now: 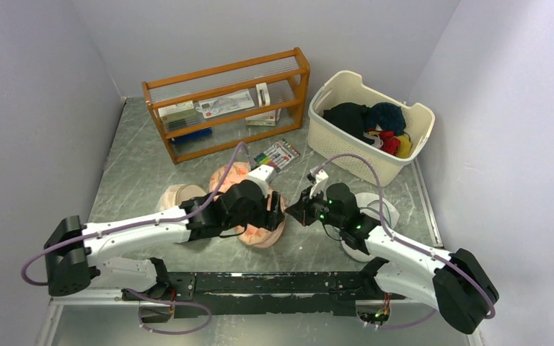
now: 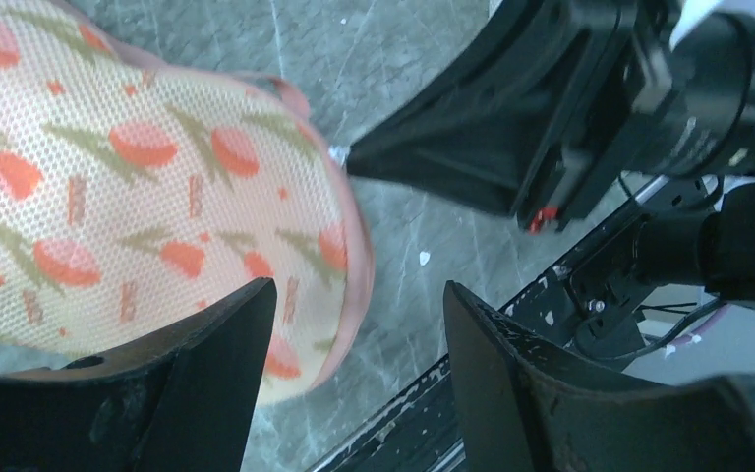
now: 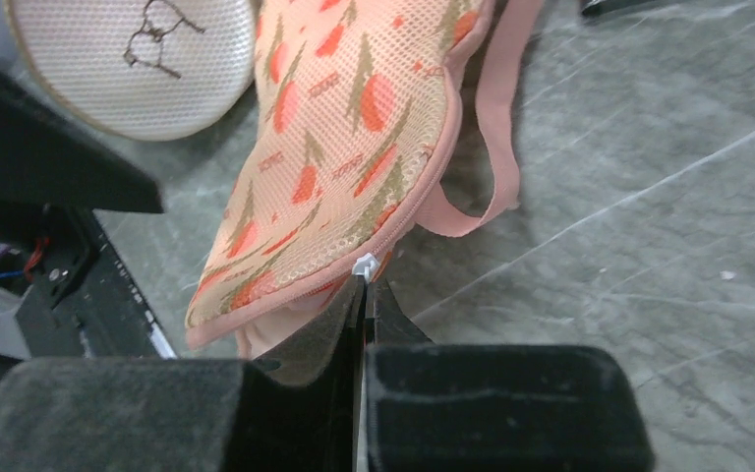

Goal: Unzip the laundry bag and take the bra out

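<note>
**Operator A:** Two grippers are meeting at the laundry bag [image 1: 263,234]. Where is it lying?

**Operator B:** We are seeing it lying flat near the middle of the table [image 1: 137,180], floral mesh up, running from 11 o'clock to 5 o'clock in the top view. The left gripper [image 2: 359,290] is hovering over the 5 o'clock lobe.

**Operator A:** What is the left claw doing?

**Operator B:** Its jaws are standing wide apart and gripping nothing. One finger [image 2: 206,374] is hanging over the mesh, the other over bare table.

**Operator A:** And the right gripper [image 3: 364,285]?

**Operator B:** It is pointing at the bag from 3 o'clock, jaws pinched tight on the white zip pull [image 3: 365,265] at the bag's edge. A pink loop strap [image 3: 499,147] is lying just beside the pull.

**Operator A:** What are we noting around the bag?

**Operator B:** A beige domed pouch [image 1: 179,196] is sitting at its 9 o'clock. A wooden rack [image 1: 227,101] is standing at 12 o'clock and a cream basket [image 1: 328,137] of clothes at 2 o'clock, both well apart. A pack of markers [image 1: 279,153] is lying between rack and bag.
</note>
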`<action>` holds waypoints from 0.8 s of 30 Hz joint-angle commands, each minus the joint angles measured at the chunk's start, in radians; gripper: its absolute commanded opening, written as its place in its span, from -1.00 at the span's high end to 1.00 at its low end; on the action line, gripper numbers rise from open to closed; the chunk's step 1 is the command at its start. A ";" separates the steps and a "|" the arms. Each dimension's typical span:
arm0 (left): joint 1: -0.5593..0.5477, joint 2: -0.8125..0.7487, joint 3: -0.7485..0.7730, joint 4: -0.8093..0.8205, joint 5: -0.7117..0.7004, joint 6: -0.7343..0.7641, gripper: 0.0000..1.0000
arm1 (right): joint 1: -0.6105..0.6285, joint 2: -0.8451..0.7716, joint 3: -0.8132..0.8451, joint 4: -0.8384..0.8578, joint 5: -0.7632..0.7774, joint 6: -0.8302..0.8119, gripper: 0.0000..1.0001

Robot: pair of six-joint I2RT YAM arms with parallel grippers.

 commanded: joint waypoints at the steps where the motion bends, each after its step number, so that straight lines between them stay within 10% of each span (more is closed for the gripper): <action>1: -0.004 0.126 0.067 0.011 -0.014 0.027 -0.47 | 0.024 -0.033 -0.029 0.010 -0.064 0.063 1.00; 24: -0.004 0.165 -0.067 -0.005 -0.028 -0.049 0.67 | 0.124 0.064 -0.024 0.031 0.198 0.068 1.00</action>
